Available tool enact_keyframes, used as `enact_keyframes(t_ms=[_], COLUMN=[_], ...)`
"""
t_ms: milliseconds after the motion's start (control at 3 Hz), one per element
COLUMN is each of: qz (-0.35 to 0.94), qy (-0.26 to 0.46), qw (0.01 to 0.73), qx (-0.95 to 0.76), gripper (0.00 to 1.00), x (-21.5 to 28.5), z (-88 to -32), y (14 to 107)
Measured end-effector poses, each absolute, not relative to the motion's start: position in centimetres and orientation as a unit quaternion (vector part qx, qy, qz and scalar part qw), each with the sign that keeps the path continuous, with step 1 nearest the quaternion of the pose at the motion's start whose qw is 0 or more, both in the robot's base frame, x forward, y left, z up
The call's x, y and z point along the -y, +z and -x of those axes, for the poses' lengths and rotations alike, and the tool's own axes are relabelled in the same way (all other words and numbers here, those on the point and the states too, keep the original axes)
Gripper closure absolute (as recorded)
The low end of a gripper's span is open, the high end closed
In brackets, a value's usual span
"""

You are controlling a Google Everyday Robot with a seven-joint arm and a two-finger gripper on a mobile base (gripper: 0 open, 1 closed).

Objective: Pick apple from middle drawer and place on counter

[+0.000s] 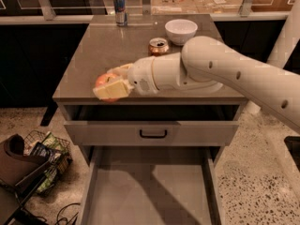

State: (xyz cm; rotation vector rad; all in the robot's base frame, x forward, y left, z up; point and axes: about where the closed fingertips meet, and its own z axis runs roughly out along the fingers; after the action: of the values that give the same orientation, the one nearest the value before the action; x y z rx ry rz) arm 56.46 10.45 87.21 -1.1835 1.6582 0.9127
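Apple is clamped between the two pale fingers of the gripper, which close on it from above and below; it hangs over the front-left edge of the counter; whether it touches the counter I cannot tell; the middle drawer stands pulled out below the counter; a soda can and a white bowl stand further back on the counter.

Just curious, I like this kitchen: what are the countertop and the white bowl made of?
The counter looks like polished stone or laminate: grey-brown, faintly glossy. The bowl looks like glazed ceramic, smooth and white, though it may be plastic. The gripper holds the apple over the counter's front-left edge.
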Motion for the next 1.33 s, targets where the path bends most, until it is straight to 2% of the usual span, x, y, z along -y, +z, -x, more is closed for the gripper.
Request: enact_keyframes(t_ms=[333, 1000, 1333], qz=[0.463, 0.406, 0.380], qy=[0.359, 0.346, 0.309], qw=[0.438, 0.457, 0.468], qx=[-0.682, -0.712, -0.736], gripper=[1.00, 1.00, 1.00], x=[-11.4, -15.7, -17.0], z=[-60.2, -64.3, -66.1], y=[88.0, 87.0, 86.3])
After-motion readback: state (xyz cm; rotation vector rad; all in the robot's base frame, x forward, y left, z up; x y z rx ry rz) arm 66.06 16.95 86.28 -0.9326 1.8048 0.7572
